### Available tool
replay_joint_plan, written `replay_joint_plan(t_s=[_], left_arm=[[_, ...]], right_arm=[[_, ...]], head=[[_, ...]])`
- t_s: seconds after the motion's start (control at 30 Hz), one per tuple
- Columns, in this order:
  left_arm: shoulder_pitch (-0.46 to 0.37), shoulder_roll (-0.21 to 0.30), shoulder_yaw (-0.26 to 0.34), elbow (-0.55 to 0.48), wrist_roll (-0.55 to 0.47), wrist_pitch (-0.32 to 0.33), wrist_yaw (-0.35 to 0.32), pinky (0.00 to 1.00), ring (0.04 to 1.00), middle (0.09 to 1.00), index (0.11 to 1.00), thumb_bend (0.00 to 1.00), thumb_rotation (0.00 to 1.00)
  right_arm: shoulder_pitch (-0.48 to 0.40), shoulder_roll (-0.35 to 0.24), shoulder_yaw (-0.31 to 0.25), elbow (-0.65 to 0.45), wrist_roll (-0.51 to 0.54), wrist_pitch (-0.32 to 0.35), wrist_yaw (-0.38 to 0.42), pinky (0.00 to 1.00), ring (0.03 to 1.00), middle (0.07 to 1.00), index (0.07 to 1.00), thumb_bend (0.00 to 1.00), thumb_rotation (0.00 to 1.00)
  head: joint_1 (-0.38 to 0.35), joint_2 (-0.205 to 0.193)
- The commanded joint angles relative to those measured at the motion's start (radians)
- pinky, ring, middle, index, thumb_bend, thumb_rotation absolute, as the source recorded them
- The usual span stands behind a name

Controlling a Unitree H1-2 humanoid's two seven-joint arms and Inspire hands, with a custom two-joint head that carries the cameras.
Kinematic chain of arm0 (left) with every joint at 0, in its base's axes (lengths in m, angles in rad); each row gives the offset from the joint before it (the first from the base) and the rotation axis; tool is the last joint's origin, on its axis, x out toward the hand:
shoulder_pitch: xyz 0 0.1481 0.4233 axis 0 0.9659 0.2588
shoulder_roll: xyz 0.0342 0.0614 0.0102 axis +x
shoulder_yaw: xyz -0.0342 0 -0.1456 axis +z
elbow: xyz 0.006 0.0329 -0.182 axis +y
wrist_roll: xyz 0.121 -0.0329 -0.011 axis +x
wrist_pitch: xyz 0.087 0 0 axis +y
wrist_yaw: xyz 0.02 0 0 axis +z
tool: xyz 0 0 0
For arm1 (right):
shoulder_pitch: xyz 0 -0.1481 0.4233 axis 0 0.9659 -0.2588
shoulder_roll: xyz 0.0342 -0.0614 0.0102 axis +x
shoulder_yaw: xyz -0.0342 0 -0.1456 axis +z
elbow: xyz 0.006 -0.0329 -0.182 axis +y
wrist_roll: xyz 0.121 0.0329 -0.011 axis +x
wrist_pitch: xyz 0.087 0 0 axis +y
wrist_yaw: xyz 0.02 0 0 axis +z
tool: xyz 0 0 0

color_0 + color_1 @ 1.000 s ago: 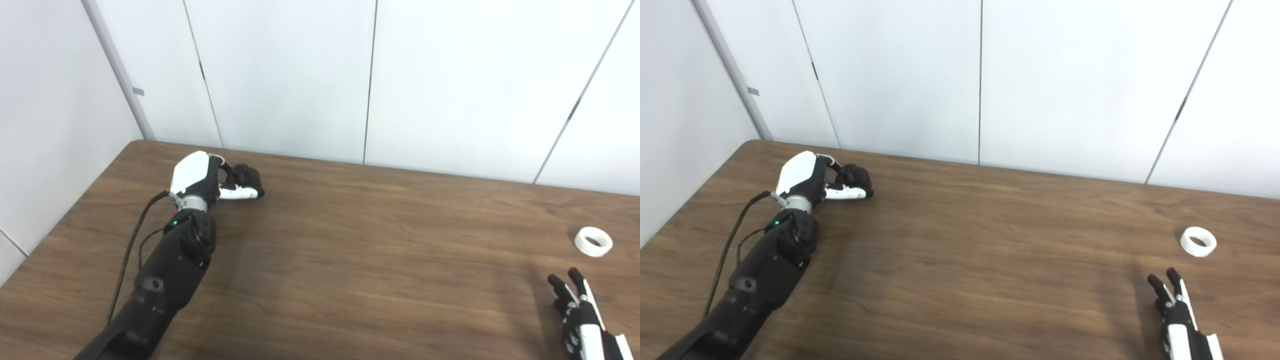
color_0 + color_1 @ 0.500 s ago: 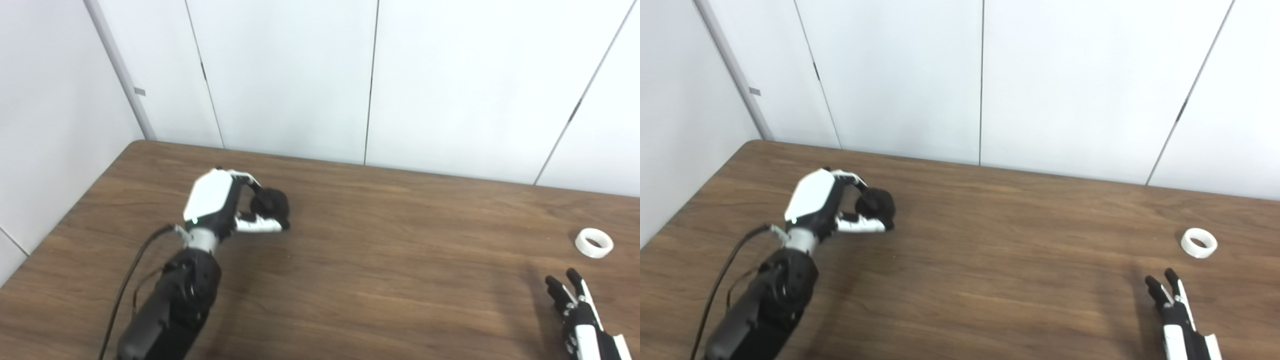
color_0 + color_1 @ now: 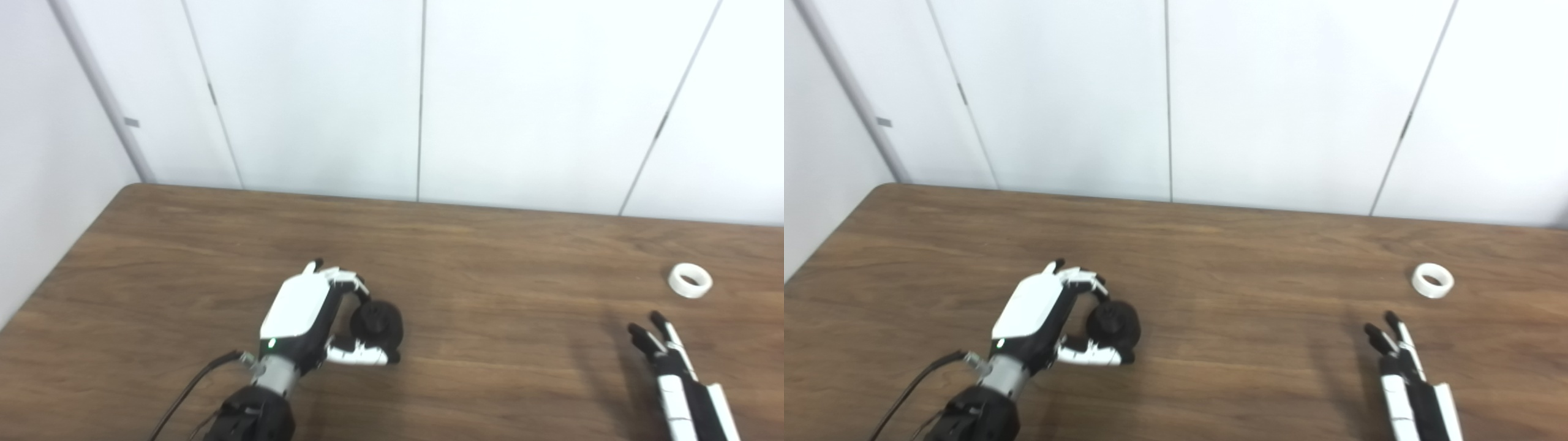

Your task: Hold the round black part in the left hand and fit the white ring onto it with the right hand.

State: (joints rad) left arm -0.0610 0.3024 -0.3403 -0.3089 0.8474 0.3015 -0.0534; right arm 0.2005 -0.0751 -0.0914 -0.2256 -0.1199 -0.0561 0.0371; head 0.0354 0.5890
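Note:
My left hand (image 3: 306, 318) is shut on the round black part (image 3: 380, 323), holding it between fingers and thumb over the near middle-left of the table; it also shows in the right eye view (image 3: 1115, 326). The white ring (image 3: 690, 280) lies flat on the table at the far right. My right hand (image 3: 667, 361) is open and empty, fingers stretched out, low at the bottom right, a short way nearer to me than the ring and apart from it.
The brown wooden table (image 3: 490, 257) runs across the view, its rounded far-left corner by the white panelled wall (image 3: 422, 98). A black cable (image 3: 190, 386) trails from my left forearm.
My left hand has carried the black part from the far left of the table toward me and to the right. The camera has also shifted. The right hand and ring have hardly moved.

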Motion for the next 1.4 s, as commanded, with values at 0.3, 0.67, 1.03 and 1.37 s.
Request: replay_joint_plan(t_s=[0.3,0.67,1.03,1.37], left_arm=[[0.116,-0.016,-0.084,-0.046,0.067,-0.179,-0.002,1.00,0.886,0.805,0.484,0.52,0.06],[0.202,-0.044,-0.135,-0.020,0.118,-0.260,-0.016,1.00,0.927,0.832,0.485,0.52,0.06],[0.226,-0.062,-0.136,-0.010,0.143,-0.257,-0.030,1.00,0.963,0.851,0.486,0.52,0.06],[0.218,-0.077,-0.138,-0.008,0.172,-0.247,-0.048,1.00,0.935,0.835,0.486,0.52,0.06]], right_arm=[[0.071,0.047,0.088,-0.075,-0.087,0.044,-0.065,0.98,0.905,0.884,0.932,0.51,1.00],[0.071,0.057,0.131,-0.150,-0.148,0.121,-0.100,0.95,0.882,0.873,0.923,0.51,1.00],[0.058,0.036,0.106,-0.215,-0.109,0.191,-0.092,1.00,0.913,0.880,0.932,0.51,1.00],[-0.071,-0.083,0.015,-0.328,-0.290,0.383,-0.053,0.83,0.860,0.840,0.755,0.69,0.32]], head=[[-0.096,0.040],[-0.171,0.102],[-0.190,0.146],[-0.221,0.184]])
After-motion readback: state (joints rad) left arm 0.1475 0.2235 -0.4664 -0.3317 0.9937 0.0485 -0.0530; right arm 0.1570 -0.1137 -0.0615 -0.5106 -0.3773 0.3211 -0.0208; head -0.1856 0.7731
